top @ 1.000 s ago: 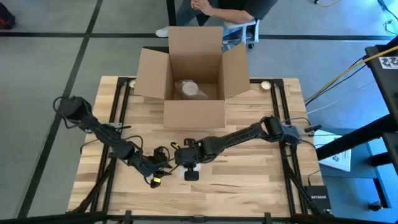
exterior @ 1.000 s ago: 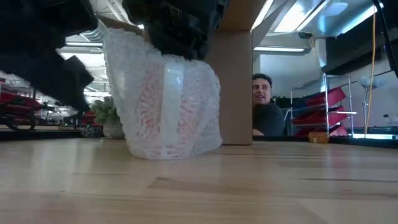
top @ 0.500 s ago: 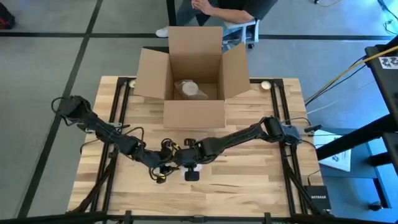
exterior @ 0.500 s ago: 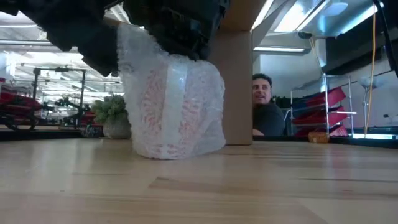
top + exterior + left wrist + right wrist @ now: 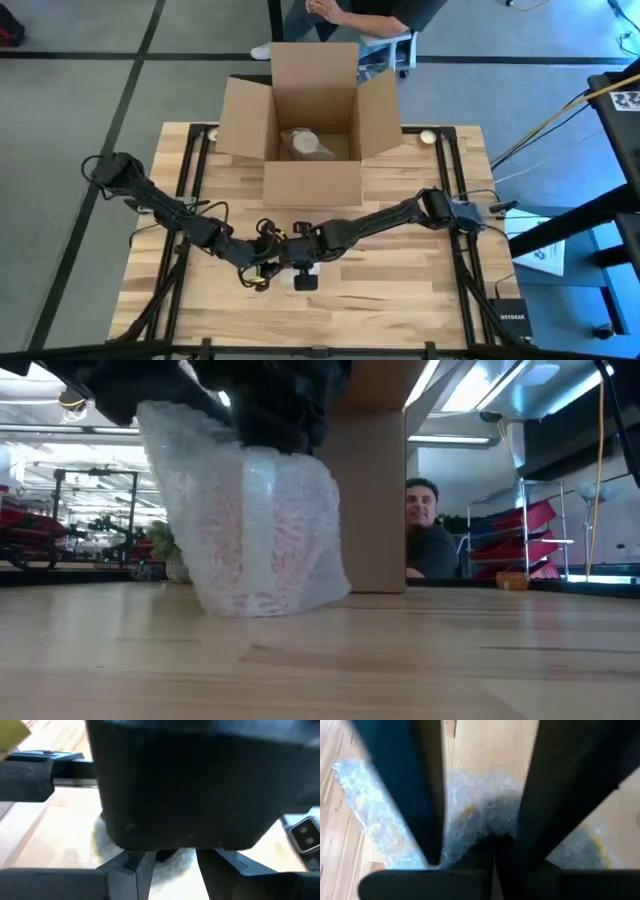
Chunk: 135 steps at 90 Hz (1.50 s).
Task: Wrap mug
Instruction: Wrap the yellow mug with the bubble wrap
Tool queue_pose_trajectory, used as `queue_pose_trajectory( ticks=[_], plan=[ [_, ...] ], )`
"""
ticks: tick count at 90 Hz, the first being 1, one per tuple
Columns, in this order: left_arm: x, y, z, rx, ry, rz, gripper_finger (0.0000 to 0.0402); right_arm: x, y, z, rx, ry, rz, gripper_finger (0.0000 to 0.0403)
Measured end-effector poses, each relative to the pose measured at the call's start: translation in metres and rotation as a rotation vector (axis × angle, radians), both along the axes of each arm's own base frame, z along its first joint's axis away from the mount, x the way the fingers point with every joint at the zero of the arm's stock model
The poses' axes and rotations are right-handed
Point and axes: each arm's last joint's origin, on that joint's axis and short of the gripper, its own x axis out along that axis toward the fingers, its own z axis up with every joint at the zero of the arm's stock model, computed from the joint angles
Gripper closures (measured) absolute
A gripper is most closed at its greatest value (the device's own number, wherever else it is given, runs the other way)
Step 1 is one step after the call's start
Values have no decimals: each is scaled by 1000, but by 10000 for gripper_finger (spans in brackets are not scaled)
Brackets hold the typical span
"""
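The mug, wrapped in bubble wrap (image 5: 250,530) with a strip of clear tape down its front, stands on its base on the wooden table (image 5: 400,285) near the front middle. Both grippers meet above it. My right gripper (image 5: 298,262) comes from the table's right and is shut on the bundle's top (image 5: 480,815). My left gripper (image 5: 268,262) comes from the left, and its fingers stand apart at the top of the wrap (image 5: 172,862). The mug itself shows only as a reddish shade through the wrap. My right gripper has the top of the bubble-wrapped mug (image 5: 482,820) between its two fingers (image 5: 425,805), coming from above. The bundle stands upright with its base on the table. My left gripper has wrap between its spread fingers (image 5: 132,870); I cannot tell whether they touch it.
An open cardboard box (image 5: 310,120) stands at the table's far middle, with another wrapped bundle (image 5: 308,143) inside. A person (image 5: 430,530) sits beyond the far edge. Bare wood lies to the front left and right of the arms.
My left gripper has moved toward the table's right and up onto the top of the bundle. The wrapped mug has shifted a little toward the table's left, still standing on the table, and its wrap now spreads farther out on the left side.
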Motion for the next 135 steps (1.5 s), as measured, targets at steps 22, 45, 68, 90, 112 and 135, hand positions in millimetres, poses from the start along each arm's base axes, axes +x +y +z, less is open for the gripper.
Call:
queue_pose_trajectory(
  ticks=[22,45,68,90,112,135],
  plan=[
    [0,3,0,6,11,7,279,-2,0,25,-18,20,23,403],
    [-17,8,21,-20,-2,-8,279,0,-1,44,-52,-17,49,403],
    [-44,11,29,-75,108,12,279,2,7,50,-37,-71,97,403],
    [-46,4,14,-55,192,8,279,-1,2,-1,-59,-27,29,403],
    [-29,-5,-20,-76,161,22,279,-4,0,-18,-36,-30,14,403],
    [-11,0,-22,-76,69,11,279,-4,-2,-19,-16,-20,3,403]
  ],
)
